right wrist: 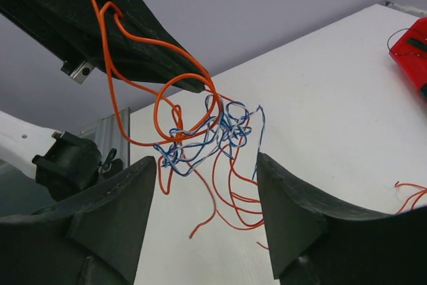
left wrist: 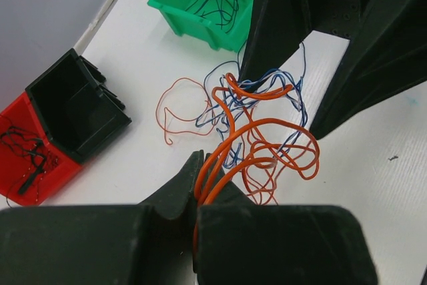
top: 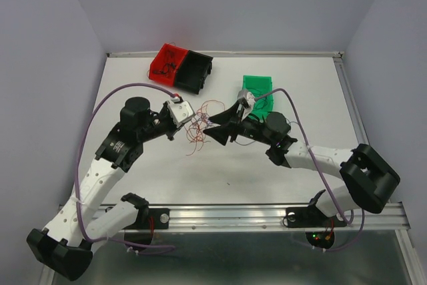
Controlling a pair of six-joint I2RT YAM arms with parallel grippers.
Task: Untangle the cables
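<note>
White table [top: 227,168]: three bins [top: 198,71], stray cables [top: 195,137]

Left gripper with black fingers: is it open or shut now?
Shut. The left gripper clamps bright orange flexible cable loops; no gap shows between its tips.

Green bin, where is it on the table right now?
In the top view the green bin sits right of centre toward the far edge of the table, just beyond the right arm and to the right of the black bin.
</note>
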